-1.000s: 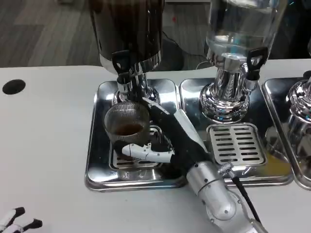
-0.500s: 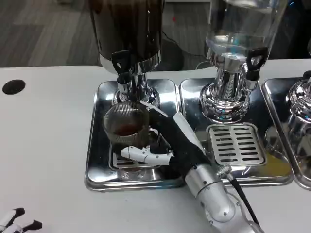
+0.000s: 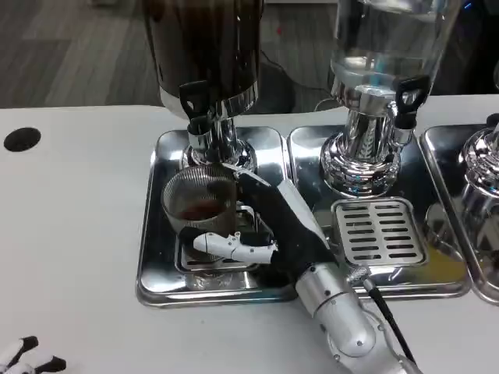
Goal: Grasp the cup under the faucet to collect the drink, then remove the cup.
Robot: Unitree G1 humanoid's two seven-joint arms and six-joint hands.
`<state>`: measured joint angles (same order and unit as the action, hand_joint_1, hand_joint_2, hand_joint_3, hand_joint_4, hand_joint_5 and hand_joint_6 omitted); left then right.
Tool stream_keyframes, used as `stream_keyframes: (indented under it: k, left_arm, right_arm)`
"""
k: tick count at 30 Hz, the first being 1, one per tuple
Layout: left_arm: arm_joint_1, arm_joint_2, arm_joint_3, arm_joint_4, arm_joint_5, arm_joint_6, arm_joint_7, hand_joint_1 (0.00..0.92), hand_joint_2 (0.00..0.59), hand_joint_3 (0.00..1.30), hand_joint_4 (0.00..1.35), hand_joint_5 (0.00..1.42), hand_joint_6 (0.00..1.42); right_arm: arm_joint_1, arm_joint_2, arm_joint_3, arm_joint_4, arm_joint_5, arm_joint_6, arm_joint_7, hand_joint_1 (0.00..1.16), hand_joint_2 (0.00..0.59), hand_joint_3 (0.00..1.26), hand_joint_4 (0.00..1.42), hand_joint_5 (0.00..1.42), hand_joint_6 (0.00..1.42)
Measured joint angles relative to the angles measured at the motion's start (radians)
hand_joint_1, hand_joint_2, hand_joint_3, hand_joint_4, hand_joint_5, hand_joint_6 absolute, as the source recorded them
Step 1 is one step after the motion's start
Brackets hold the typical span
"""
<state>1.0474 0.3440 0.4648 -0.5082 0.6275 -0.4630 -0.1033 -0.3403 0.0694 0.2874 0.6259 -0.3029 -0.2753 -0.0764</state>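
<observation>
A ribbed clear cup [image 3: 198,204] with a little brown drink in it stands on the left steel drip tray [image 3: 154,257], just below the black-handled faucet [image 3: 199,117] of the dark dispenser [image 3: 207,47]. My right hand [image 3: 261,226] grips the cup from its right side: the thumb lies along the front under the cup and the other fingers reach behind it. Only the black-and-white fingertips of my left hand [image 3: 27,354] show at the bottom left corner, resting low by the table edge, away from the cup.
A clear dispenser [image 3: 386,47] stands to the right over a second tray with a slotted grate [image 3: 380,231]. A third chrome dispenser [image 3: 483,179] is at the right edge. A black round hole [image 3: 22,139] marks the white table at the left.
My right hand and the cup have shifted slightly to the left under the faucet. The left fingertips have stayed in place in the corner.
</observation>
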Motion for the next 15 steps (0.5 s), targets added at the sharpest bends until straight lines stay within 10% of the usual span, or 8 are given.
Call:
stream_keyframes:
  k: [15]
  left_arm:
    - [0.0, 0.0, 0.011, 0.0, -0.01, 0.004, -0.015, 0.0, 0.077, 0.28, 0.1, 0.17, 0.46]
  right_arm:
    - [0.0, 0.0, 0.002, 0.0, -0.017, 0.0, -0.02, 0.7, 0.072, 0.23, 0.29, 0.23, 0.08]
